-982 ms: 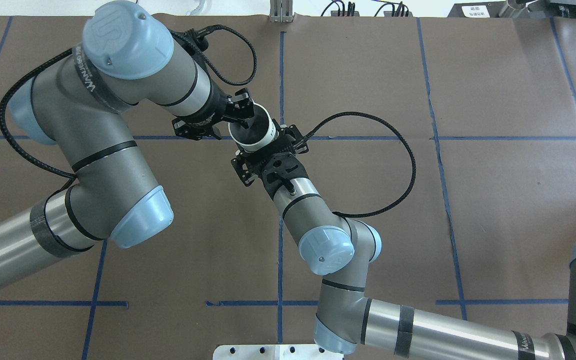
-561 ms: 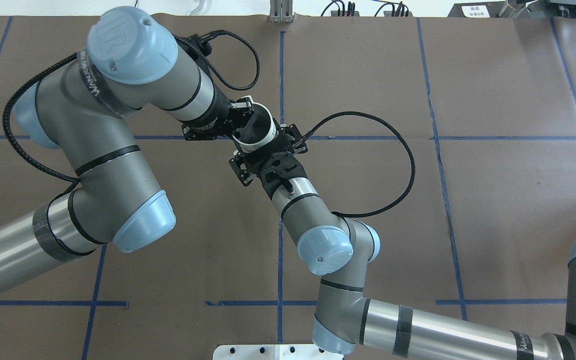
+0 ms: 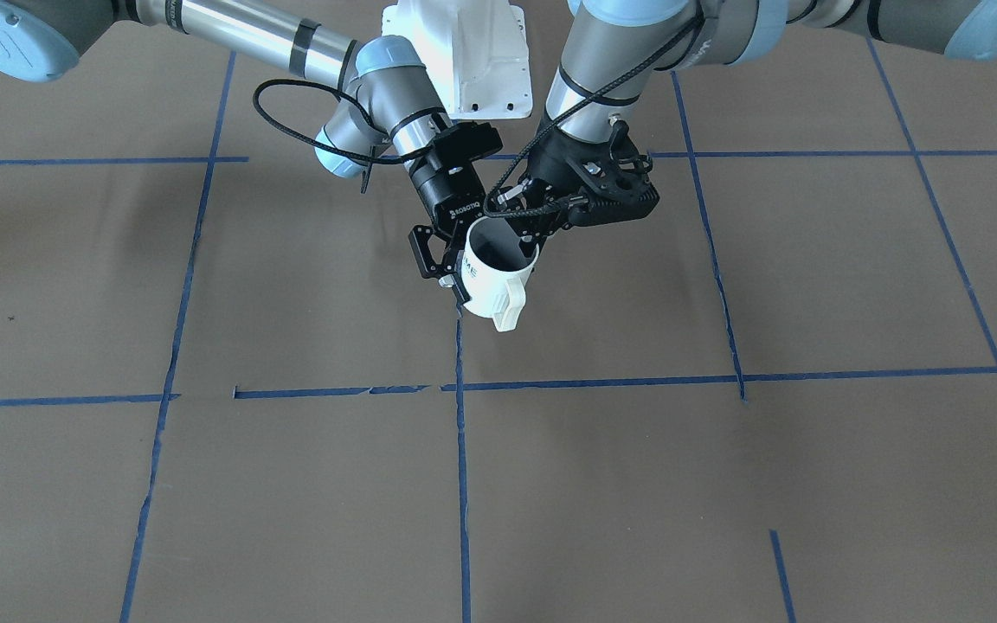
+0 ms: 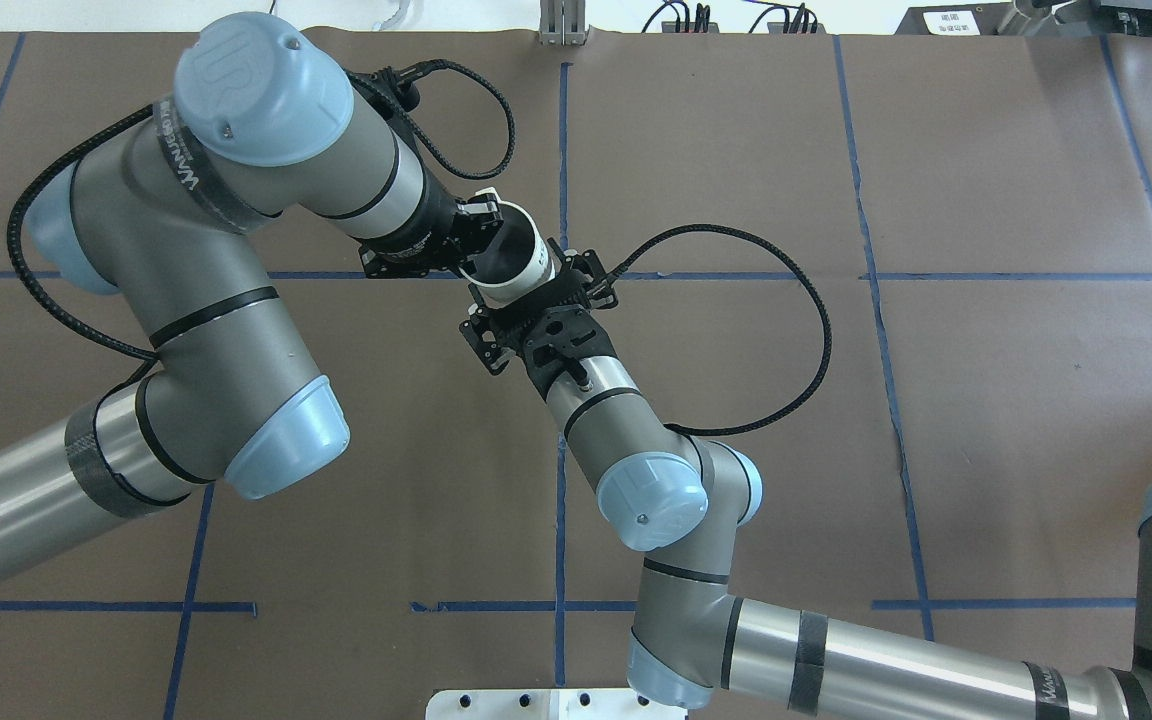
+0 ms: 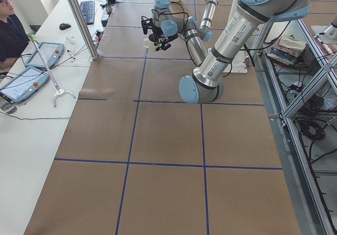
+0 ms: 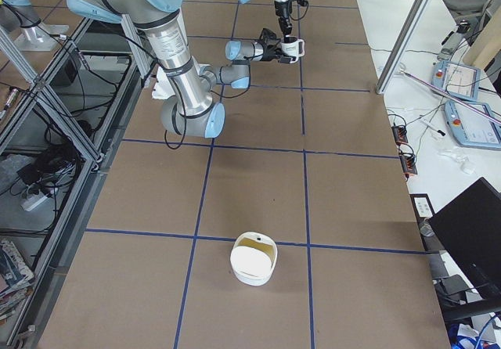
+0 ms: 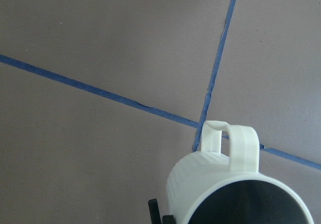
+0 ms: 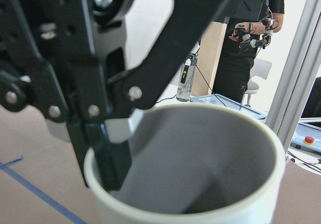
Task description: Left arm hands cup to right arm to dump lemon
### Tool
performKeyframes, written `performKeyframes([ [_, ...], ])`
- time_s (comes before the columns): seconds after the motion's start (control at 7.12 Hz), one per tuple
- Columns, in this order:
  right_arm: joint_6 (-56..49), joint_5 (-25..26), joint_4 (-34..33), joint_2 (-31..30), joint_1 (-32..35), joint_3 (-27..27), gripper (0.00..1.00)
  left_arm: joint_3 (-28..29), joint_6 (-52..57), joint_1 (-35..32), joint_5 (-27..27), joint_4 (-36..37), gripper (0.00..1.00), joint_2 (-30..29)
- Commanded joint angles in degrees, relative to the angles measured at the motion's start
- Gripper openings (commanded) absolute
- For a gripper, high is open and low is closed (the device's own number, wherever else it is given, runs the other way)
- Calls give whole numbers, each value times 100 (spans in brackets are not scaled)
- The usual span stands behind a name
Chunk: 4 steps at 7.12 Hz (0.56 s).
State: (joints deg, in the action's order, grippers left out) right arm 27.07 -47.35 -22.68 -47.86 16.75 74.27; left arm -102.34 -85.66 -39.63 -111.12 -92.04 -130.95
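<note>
White smooth cup point(image 3: 490, 281) up off the bench point(image 3: 204, 484), frame centre, handle toward lower edge | left pincer point(image 3: 526, 232) clamped on cup rim, one finger point(image 8: 108, 169) inside | right pincer point(image 3: 466, 287) straddles cup wall from frame-left, clamped or not: cannot tell

I can read ROBOTIQ in white on the black body of the right gripper point(image 3: 449, 279). The white cup point(image 3: 492, 292) shows the dark letters ME on its side. The left arm point(image 4: 206, 250) has a round UR sign on its blue cap point(image 4: 261, 75). I cannot read the white letters on its dark band point(image 4: 171, 140).
</note>
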Motion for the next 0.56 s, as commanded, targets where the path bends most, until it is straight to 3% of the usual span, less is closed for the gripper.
performKeyframes([
  [0.0,0,7,0,-13,-5,0,100,170,153,-176,3,-7,0,-9],
  [0.42,61,7,61,-30,-49,9,99,425,609,-790,-23,-253,0,-18],
])
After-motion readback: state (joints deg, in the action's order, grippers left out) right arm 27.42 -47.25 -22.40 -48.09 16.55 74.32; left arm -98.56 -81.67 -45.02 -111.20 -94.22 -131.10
